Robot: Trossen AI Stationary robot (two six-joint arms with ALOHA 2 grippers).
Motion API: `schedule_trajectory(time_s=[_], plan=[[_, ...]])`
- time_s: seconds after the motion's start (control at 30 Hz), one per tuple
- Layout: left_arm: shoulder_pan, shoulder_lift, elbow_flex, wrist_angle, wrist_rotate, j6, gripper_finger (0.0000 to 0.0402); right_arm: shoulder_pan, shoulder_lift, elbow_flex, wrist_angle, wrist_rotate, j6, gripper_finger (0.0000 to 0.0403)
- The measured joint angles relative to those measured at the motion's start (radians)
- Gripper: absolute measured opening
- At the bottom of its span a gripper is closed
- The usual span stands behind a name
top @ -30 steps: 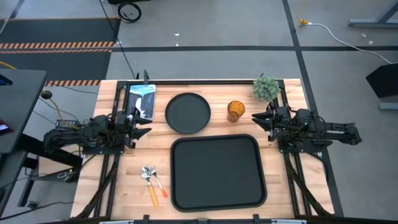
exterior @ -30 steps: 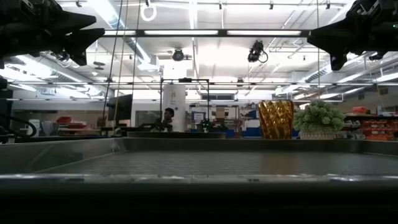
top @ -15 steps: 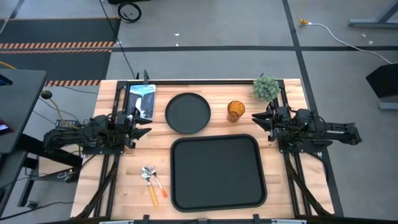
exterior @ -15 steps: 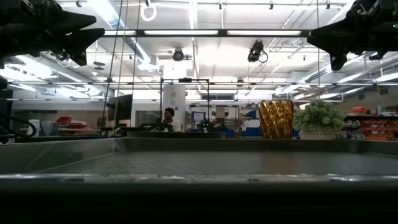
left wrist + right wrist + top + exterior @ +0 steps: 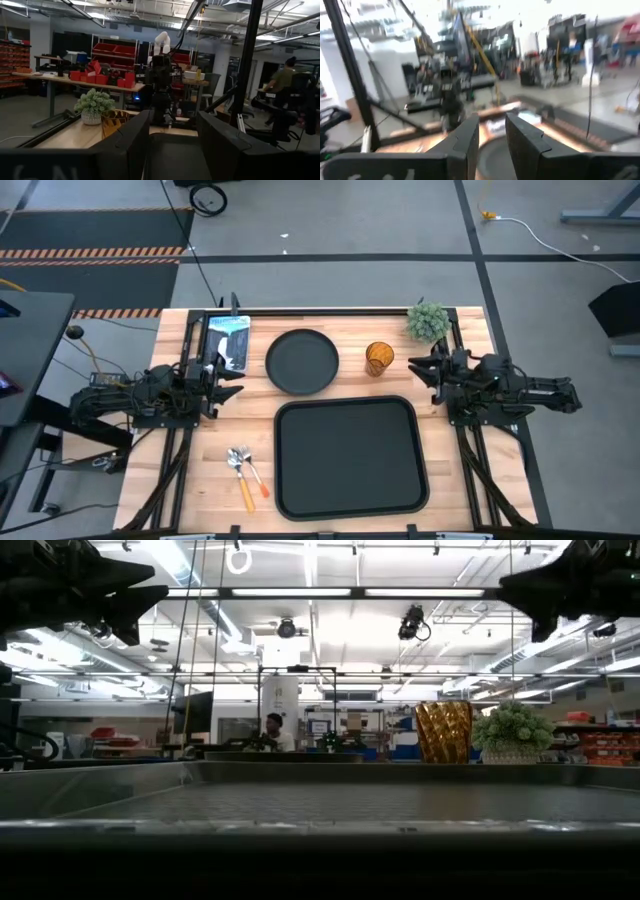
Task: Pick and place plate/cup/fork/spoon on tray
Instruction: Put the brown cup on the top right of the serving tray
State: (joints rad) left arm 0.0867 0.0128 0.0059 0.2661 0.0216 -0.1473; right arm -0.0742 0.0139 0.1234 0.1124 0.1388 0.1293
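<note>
The black rectangular tray (image 5: pixel 350 456) lies at the near middle of the table. The round black plate (image 5: pixel 302 361) lies beyond it, with the amber cup (image 5: pixel 379 358) upright to its right; the cup also shows in the low view (image 5: pixel 443 732). The spoon (image 5: pixel 241 480) with a yellow handle and the fork (image 5: pixel 254 473) with a red handle lie side by side left of the tray. My left gripper (image 5: pixel 238 386) hovers open, left of the plate. My right gripper (image 5: pixel 412 370) hovers open just right of the cup, touching nothing.
A small potted plant (image 5: pixel 428 321) stands at the far right corner, close behind the cup. A tablet-like flat object (image 5: pixel 228 340) lies at the far left. Bare wood shows between the tray and the cutlery and along the near edge.
My right gripper has shifted a little toward the table's far edge, beside the cup. The left arm and all the objects have stayed where they were.
</note>
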Motion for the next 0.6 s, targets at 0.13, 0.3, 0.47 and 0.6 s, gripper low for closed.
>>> schedule_trajectory(time_s=[0.13,0.3,0.47,0.6], plan=[[0.0,0.0,0.0,0.039,0.0,-0.006,0.0172,0.0,0.001,0.0,0.145,0.012,-0.091,0.0103],[0.0,0.0,0.0,0.099,0.0,-0.006,0.0172,0.0,0.0,0.0,0.324,0.128,-0.15,0.0103],[0.0,0.0,0.0,0.116,0.0,-0.008,0.0172,-0.018,0.036,0.0,0.302,0.26,-0.184,0.0103],[0.0,0.0,0.0,0.16,-0.002,0.044,0.0172,-0.034,0.09,0.0,0.315,0.207,-0.228,0.0103]])
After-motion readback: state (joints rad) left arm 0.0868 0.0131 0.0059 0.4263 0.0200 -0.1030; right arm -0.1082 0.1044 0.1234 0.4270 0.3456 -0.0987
